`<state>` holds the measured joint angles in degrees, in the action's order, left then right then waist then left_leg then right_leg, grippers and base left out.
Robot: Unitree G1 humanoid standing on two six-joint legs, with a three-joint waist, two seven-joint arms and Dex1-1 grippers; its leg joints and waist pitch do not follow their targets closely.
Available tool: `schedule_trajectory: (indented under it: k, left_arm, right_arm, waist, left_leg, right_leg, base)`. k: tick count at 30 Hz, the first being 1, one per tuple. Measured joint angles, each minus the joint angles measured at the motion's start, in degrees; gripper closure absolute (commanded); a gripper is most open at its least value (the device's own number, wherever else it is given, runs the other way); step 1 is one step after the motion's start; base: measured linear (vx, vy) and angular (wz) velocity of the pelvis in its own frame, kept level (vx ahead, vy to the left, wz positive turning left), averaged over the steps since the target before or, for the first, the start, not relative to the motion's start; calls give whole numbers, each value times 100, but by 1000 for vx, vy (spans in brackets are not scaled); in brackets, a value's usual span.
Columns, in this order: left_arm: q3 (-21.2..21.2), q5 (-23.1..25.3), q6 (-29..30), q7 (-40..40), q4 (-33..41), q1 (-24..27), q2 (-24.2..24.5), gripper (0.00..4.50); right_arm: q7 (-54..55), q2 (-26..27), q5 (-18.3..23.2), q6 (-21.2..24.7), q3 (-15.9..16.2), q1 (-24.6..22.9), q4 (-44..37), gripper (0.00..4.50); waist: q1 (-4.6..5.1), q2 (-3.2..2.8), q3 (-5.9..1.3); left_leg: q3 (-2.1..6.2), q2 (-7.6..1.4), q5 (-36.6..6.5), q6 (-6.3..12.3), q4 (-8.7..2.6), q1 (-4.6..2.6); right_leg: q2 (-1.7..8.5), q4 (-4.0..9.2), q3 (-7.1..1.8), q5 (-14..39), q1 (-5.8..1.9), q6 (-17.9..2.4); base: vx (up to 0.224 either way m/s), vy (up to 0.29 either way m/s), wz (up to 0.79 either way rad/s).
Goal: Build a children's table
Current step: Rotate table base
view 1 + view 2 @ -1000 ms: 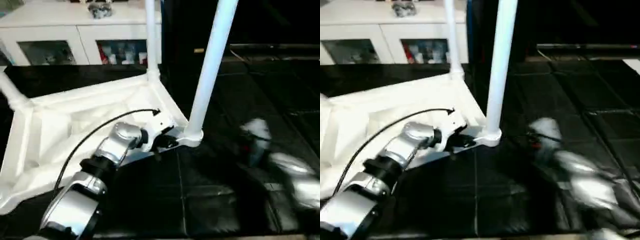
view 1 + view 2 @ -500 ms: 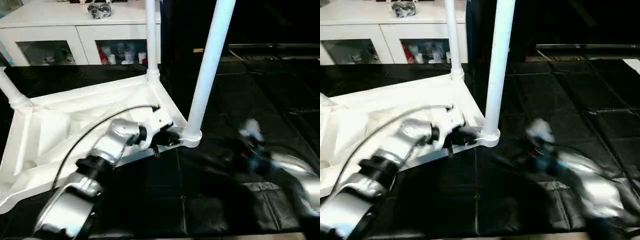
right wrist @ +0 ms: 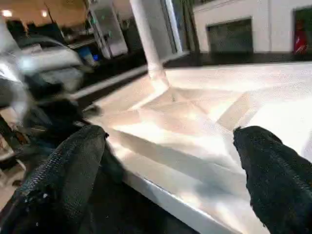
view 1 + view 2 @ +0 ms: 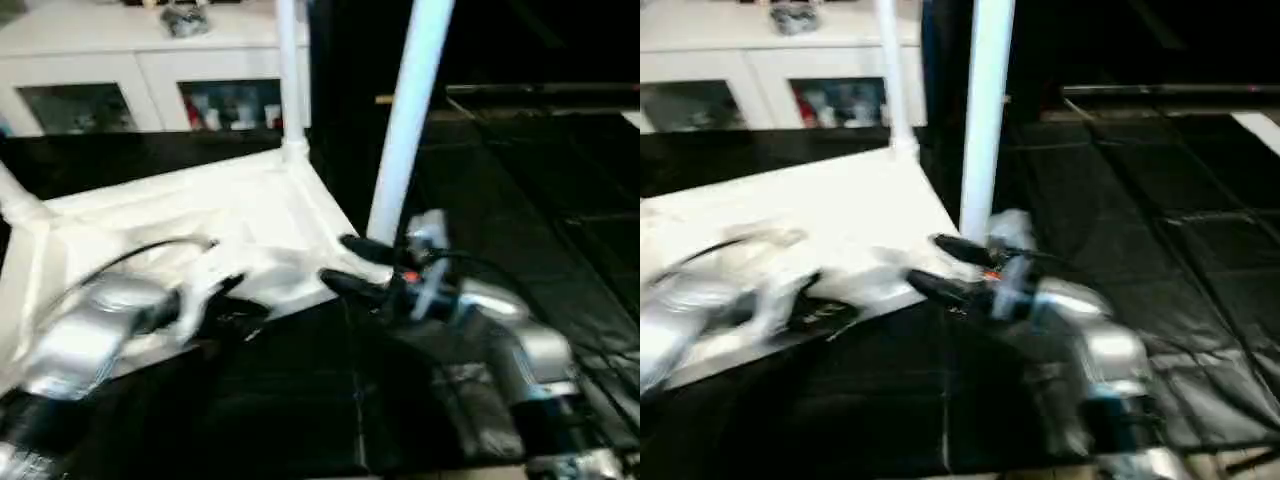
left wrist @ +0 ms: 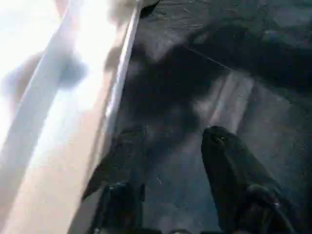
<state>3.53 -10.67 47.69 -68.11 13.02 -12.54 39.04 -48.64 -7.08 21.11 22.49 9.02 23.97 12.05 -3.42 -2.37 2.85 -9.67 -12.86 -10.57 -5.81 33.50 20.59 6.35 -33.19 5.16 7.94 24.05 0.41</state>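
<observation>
The white plastic children's table point(image 4: 190, 215) lies upside down on the black tiled floor point(image 4: 300, 400), ribbed underside up, with tapered white tube legs point(image 4: 410, 110) standing upright from its corner sockets. At the left, the left gripper point(image 5: 170, 170) hangs over the floor just beside the tabletop's near edge, its jaws partly apart and holding nothing. Behind stands a white cabinet with glass doors point(image 4: 140, 80). To the right, the right gripper point(image 4: 345, 265) reaches toward the near corner by the closest leg, its jaws spread wide and empty.
</observation>
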Motion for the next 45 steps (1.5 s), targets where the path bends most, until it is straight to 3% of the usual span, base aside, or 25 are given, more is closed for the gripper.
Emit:
schedule_trajectory:
  k: [4, 10, 15, 18, 24, 28, 34, 40, 45]
  left_arm:
    - [-238, -120, 501, 137, 683, 399, 140, 203]
    - [-324, -128, 1153, 821, 1328, 1205, 168, 159]
    - [-319, 143, 1193, 1237, 1326, 1324, 168, 115]
    - [-319, 170, 1099, 1512, 1227, 1211, 100, 97]
    - [-106, 158, 888, 1745, 1012, 976, -136, 54]
    - [23, 200, 700, 1930, 757, 816, -304, 15]
    - [316, 371, 414, 2468, 239, 415, -852, 4]
    - [305, 535, -155, 3169, -388, 16, -1437, 4]
    - [-171, 303, -949, 3402, -365, 227, -1839, 4]
  right_arm:
    - [798, 501, -820, -404, 573, 502, 673, 0]
    - [2372, 925, -1906, -1171, 871, 1301, 2159, 0]
    - [3168, 927, -1978, -1440, 557, 1513, 2776, 0]
    - [3537, 808, -2185, -1744, 527, 1708, 3299, 0]
    - [3904, 411, -2410, -2168, 447, 1931, 3989, 0]
    - [4027, 65, -2427, -2319, 263, 1982, 4270, 0]
    - [4115, -666, -2391, -2611, -116, 2054, 4827, 0]
    - [3931, -1175, -2251, -2849, -459, 2055, 4947, 0]
    - [3240, -1256, -1858, -3133, -808, 2048, 4841, 0]
  waist:
    - [27, 8, 1]
    - [81, 60, 2]
    - [93, 89, -11]
    - [92, 87, -10]
    - [0, 85, -10]
    - [-69, 81, -8]
    - [-170, 57, 0]
    - [-115, -4, 2]
    - [51, -23, -4]
  left_leg:
    - [1, 3, 0, -1, -2, -18]
    - [8, 5, 4, -9, -5, -16]
    - [13, 7, 5, -10, 0, -15]
    - [11, 11, 5, -10, 3, -9]
    - [8, 30, 5, -10, 15, -8]
    - [8, 31, 5, -9, 35, 4]
    - [9, 30, 6, -7, 56, 43]
    - [15, 1, 7, -6, 76, 57]
    - [20, -9, 7, -6, 75, 67]
  right_leg:
    - [-2, -1, -10, 1, -12, 3]
    - [-10, -4, -16, 1, -12, 3]
    - [-14, -4, -26, 1, -17, 2]
    - [-15, -8, -39, 0, -17, 1]
    - [-55, -52, -151, 3, -16, 3]
    - [-55, -91, -167, 22, -18, 6]
    - [-56, -96, -176, 22, -14, 9]
    - [-89, -99, -177, 19, -10, 7]
    - [-98, -97, -169, 24, -1, 6]
  base:
    - [0, 0, 0]
    - [0, 0, 0]
    - [0, 0, 0]
    - [0, 0, 0]
    - [0, 0, 0]
    - [0, 0, 0]
    - [0, 0, 0]
    - [0, 0, 0]
    - [0, 0, 0]
